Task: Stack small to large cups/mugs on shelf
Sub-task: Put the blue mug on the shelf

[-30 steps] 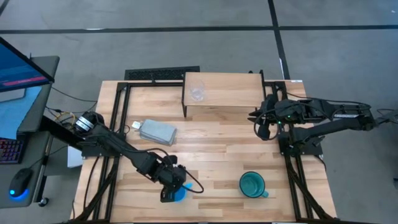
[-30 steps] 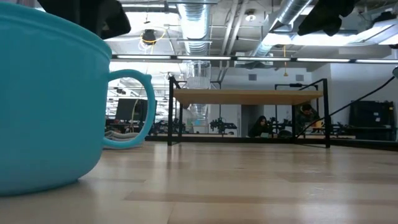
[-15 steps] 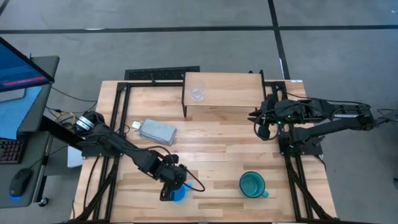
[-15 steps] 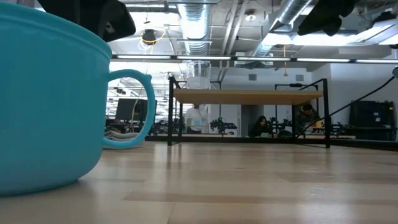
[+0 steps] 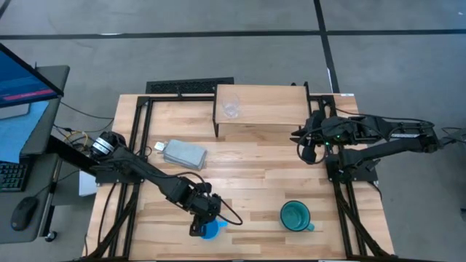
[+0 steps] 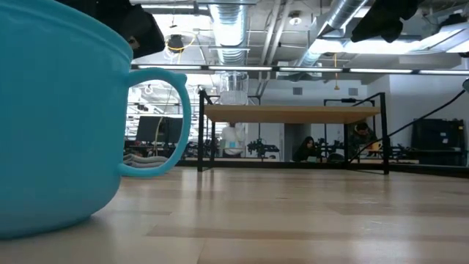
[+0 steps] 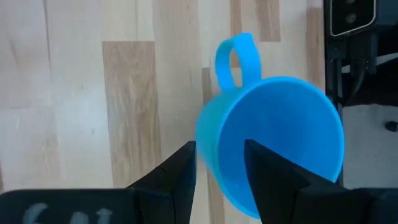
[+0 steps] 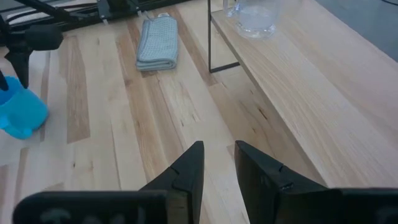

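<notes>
Part open around the blue mug's wall, my left claw [image 5: 200, 218] works at the near edge of the bench [image 5: 247, 171]. In the left wrist view the two fingers [image 7: 268, 180] straddle the mug wall, one inside the rim and one outside, not yet closed on it.

Change over the last second: the mug has shifted slightly toward the near edge and turned. The wrist view shows it upright, its mouth turned toward the camera and its handle [image 7: 236, 59] pointing away. In the low view the mug looms larger than before and its handle sits higher. I judge that the lift has not begun, and the base is still on the bench.

Status of the other items:
- Glass cup [image 5: 231, 108]: upright on the shelf [image 5: 277, 109], near its left end.
- Green mug [image 5: 295, 215]: upright on the bench, well apart from the blue mug, untouched.
- Grey cloth [image 5: 183, 153]: flat on the bench, not involved.

My right claw [image 5: 307, 149] hangs beside the shelf's right end, fingers slightly spread, holding nothing.

Meaning for the task: the blue mug is next in size order and must travel to the shelf.
</notes>
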Controlling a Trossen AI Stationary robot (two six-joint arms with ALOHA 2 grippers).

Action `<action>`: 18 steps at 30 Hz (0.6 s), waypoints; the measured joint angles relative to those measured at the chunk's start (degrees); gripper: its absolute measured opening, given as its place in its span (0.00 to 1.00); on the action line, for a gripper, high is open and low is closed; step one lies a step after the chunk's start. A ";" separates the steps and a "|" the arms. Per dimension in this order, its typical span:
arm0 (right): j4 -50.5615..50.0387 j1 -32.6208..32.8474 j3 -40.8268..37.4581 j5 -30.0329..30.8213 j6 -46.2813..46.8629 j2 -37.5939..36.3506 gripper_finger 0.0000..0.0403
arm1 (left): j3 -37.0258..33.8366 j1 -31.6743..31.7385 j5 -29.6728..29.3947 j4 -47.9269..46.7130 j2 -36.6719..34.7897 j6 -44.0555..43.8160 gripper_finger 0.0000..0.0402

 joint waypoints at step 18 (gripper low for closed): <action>-0.35 0.01 0.00 0.00 -0.03 -0.01 0.28 | 0.01 0.94 2.49 1.80 2.72 0.55 0.31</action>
